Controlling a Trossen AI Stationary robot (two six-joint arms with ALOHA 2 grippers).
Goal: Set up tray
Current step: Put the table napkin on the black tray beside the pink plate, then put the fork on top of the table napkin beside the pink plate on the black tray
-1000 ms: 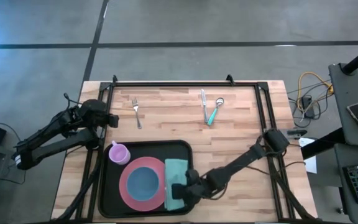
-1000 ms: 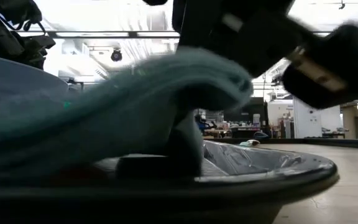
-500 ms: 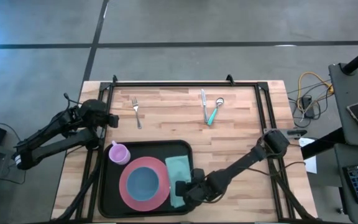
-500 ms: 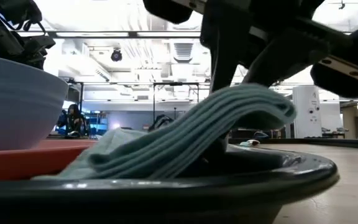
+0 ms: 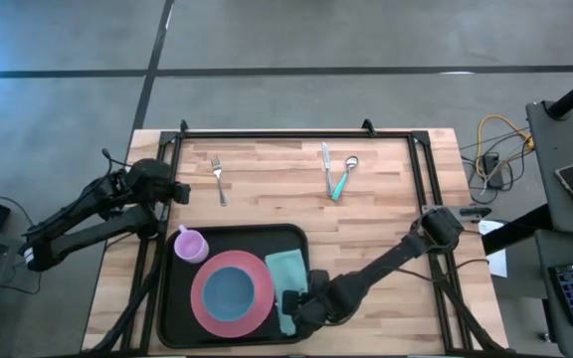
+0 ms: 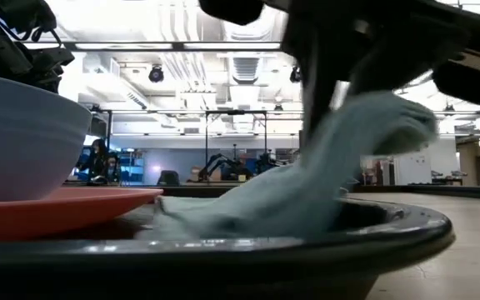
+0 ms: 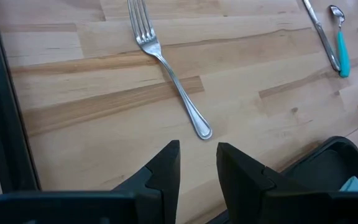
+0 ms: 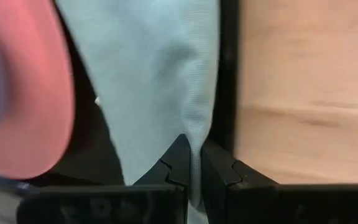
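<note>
The black tray lies at the table's near edge and holds a pink plate with a blue bowl, a purple cup and a teal cloth. My right gripper is shut on the cloth at the tray's near right corner. The cloth's far part lies on the tray floor beside the plate. My left gripper hangs open over the table's far left, above the handle end of a fork, touching nothing. My right gripper pinches the cloth's near end between its two fingers, coming steeply from above. In the low view that end is raised above the tray rim. The rest slopes down onto the tray floor.
A fork lies on the bare wood at the far left. A knife and a teal-handled spoon lie at the far middle. Black frame rails edge the table. Open wood lies right of the tray.
My right gripper has moved a little toward the table's right edge and turned a little, staying shut on the cloth. The cloth, which lay over the plate's right rim, has been drawn off it; its held end is still raised.
</note>
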